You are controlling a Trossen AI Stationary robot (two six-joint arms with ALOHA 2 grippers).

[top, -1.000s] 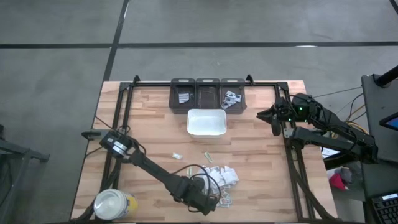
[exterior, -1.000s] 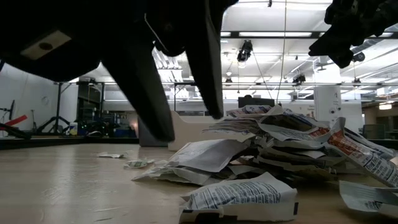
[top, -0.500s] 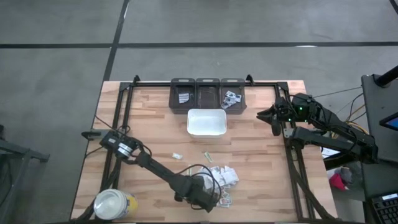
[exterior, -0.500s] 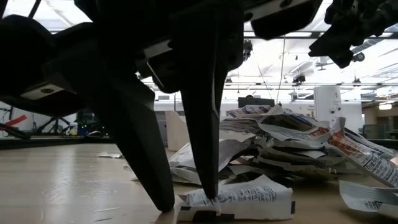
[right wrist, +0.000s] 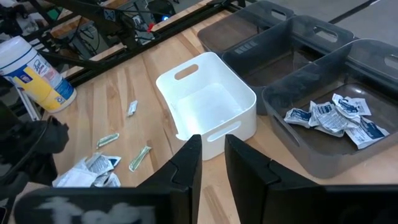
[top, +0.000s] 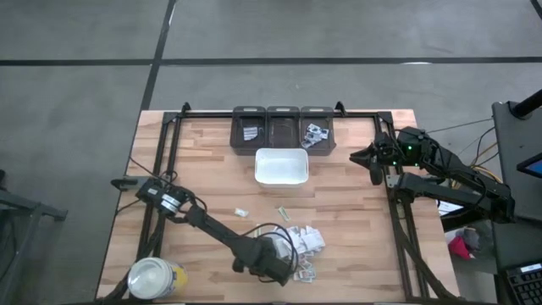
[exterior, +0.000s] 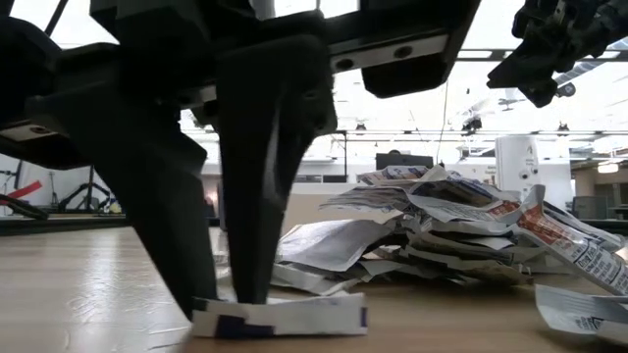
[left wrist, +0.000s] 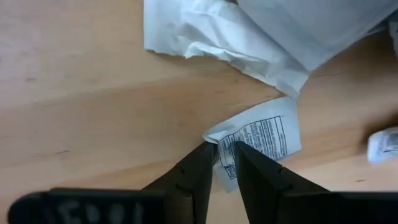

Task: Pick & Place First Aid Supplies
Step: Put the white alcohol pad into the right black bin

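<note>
**Left gripper about to pinch a small packet at the pile's edge**

The left gripper (top: 284, 273) is reaching down at the 6 o'clock side of the table (top: 356, 212), beside a heap of first aid packets (top: 303, 240). In the left wrist view its two fingers (left wrist: 198, 171) are about to close on the corner of a small white packet (left wrist: 260, 138) with black print, the paper edge sitting between the tips. In the low view the same packet (exterior: 280, 316) is lying flat on the wood with the fingertips pressing down on its top edge. The heap is lying just toward 3 o'clock of it, with crumpled white wrappers stacked on one another.

A few loose sachets (top: 280, 211) are lying apart from the heap, toward the table's centre. The white tray (top: 281, 167) is sitting toward 12 o'clock from the centre, and just beyond it three dark bins (top: 282, 126) are standing in a row at the 12 o'clock edge; the bin nearest 3 o'clock is holding several packets (right wrist: 336, 118). A yellow jar with a white lid (top: 154, 277) is standing at the 7 o'clock corner.

The right gripper (top: 370, 161) is waiting above the 3 o'clock side of the table, its fingers (right wrist: 186, 165) standing a little apart and holding nothing.
</note>
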